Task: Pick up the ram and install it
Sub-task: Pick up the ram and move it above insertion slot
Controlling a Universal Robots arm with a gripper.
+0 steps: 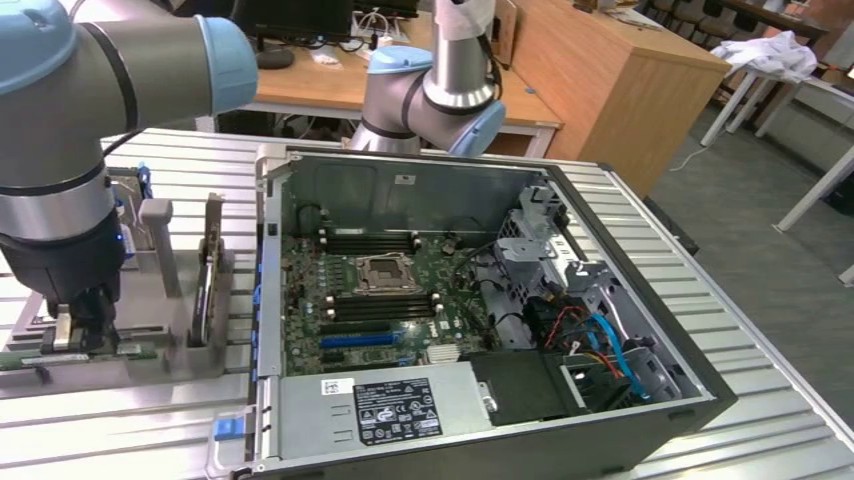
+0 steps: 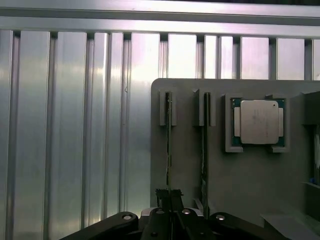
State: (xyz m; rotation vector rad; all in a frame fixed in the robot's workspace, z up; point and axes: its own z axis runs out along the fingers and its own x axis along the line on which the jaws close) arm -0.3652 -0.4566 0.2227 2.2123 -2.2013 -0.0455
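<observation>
The ram (image 2: 168, 145) is a thin green stick standing on edge in a slot of the grey holder plate (image 2: 186, 160). My gripper (image 2: 168, 196) sits over the stick's middle, its two dark fingers pressed close on either side of the board's edge. In the exterior view my gripper (image 1: 83, 335) reaches down into the holder (image 1: 147, 362) at that view's left, beside the open computer case (image 1: 641, 400). The motherboard (image 1: 400, 300) lies inside the case with long black memory slots (image 1: 380, 243) near the processor socket (image 1: 387, 272).
A second stick (image 2: 204, 145) stands in the neighbouring slot, and a processor chip (image 2: 258, 121) rests in a pocket of the same plate. An upright flat part (image 1: 207, 285) stands between holder and case. Blue slots (image 1: 358, 338), cables (image 1: 601, 340) and the power supply (image 1: 387, 405) fill the case.
</observation>
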